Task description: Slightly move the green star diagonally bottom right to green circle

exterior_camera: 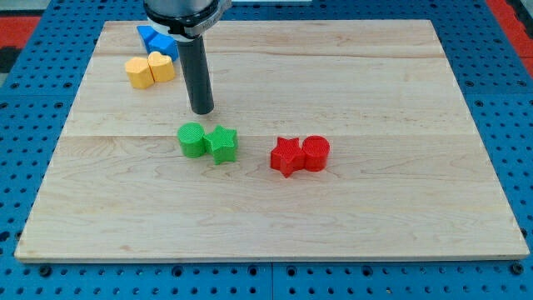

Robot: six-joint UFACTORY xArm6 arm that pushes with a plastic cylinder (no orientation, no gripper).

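Camera view: wooden board, blue pegboard.

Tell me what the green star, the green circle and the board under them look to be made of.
Green star and green circle: probably plastic, matte; fine ridged lines on top hint at 3D printing, though that is uncertain. They touch side by side. Board: pale wood, smooth, with visible grain and plank seams. My tip stands just above the pair in the view, apart from them.

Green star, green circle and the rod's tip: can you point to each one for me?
green star (223, 143): camera view, on its top face.
green circle (191, 138): camera view, on its top face.
my tip (202, 111): camera view, rod's very end.
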